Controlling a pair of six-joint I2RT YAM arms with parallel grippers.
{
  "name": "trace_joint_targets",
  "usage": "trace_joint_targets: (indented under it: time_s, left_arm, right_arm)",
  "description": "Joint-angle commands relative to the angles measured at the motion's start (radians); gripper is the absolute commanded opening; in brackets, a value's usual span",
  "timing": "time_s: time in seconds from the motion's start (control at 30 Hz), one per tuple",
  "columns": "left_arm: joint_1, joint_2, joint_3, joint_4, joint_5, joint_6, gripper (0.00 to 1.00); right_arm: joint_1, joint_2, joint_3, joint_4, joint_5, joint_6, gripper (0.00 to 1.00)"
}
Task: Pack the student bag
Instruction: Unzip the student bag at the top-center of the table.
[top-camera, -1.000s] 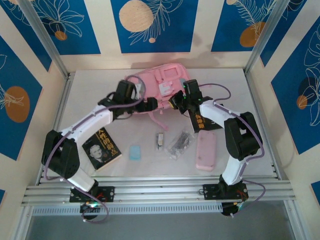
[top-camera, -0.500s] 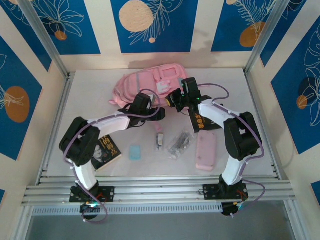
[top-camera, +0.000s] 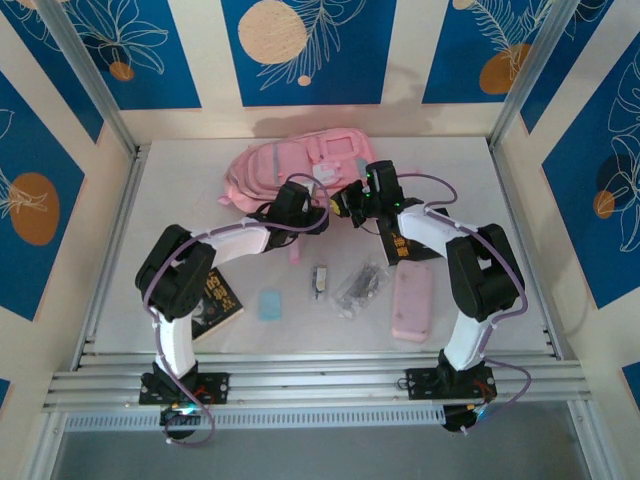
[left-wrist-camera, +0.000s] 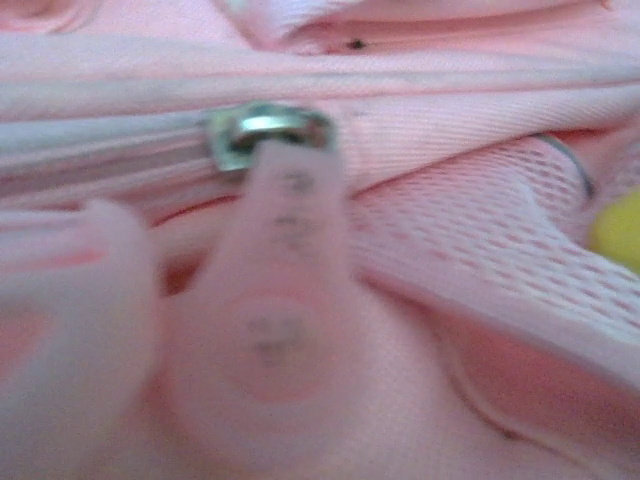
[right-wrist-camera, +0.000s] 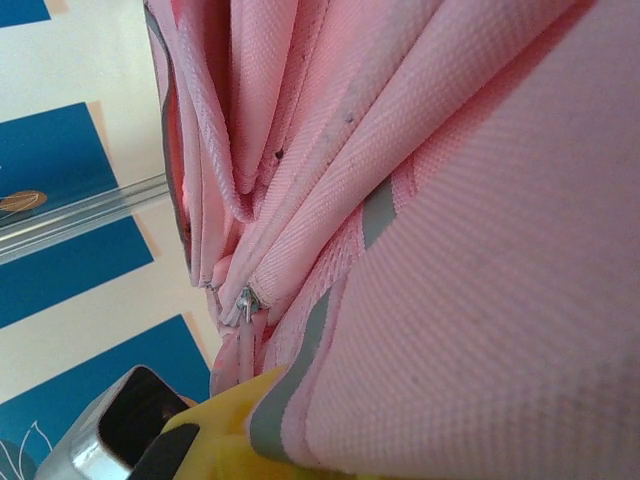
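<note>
Table (top-camera: 520, 300): bag (top-camera: 290, 160) at left end effector (top-camera: 320, 214).

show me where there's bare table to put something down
Bare: the far right corner between the student bag and the right rail; the near strip in front of the pencil case and book. Crowded: the middle, around the plastic packet.

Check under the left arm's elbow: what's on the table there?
A dark book lies flat on the table, with its right part showing. The left arm covers the rest of it, so most of the cover cannot be seen.
</note>
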Motion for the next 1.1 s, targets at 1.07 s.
trace_joint_targets:
  time_s: [1.07]
  left_arm:
    - [0.309, -0.187, 0.106, -0.720, 0.312, 0.216, 0.00]
  right_arm:
    - [-0.203, 0.093, 0.146, -0.254, -0.040, -0.534, 0.00]
